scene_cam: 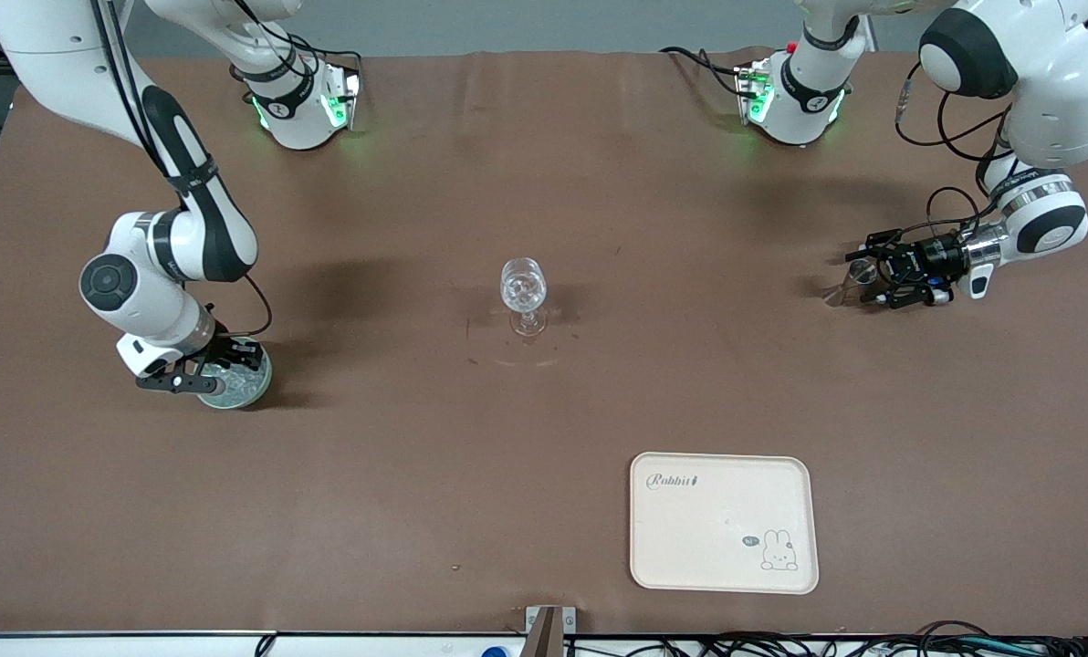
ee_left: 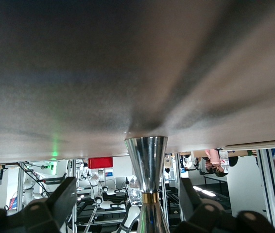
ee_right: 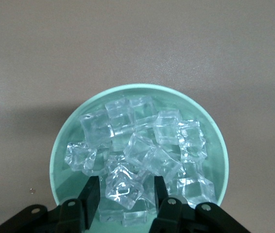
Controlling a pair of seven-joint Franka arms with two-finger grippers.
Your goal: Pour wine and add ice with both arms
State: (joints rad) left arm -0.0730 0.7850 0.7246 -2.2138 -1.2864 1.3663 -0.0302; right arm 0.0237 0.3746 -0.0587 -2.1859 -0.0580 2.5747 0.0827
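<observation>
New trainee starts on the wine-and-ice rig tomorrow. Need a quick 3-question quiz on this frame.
1. True or false: the stemmed glass stands on the cream tray.
2. What does the right hand reach into?
A) the tray
B) the mint bowl of ice cubes
C) the glass
3. Fill in: the left hand, open, has a finger on either side of a metal ____.

Key:
1. False. The glass stands off the tray, farther from the front camera.
2. B
3. jigger
</observation>
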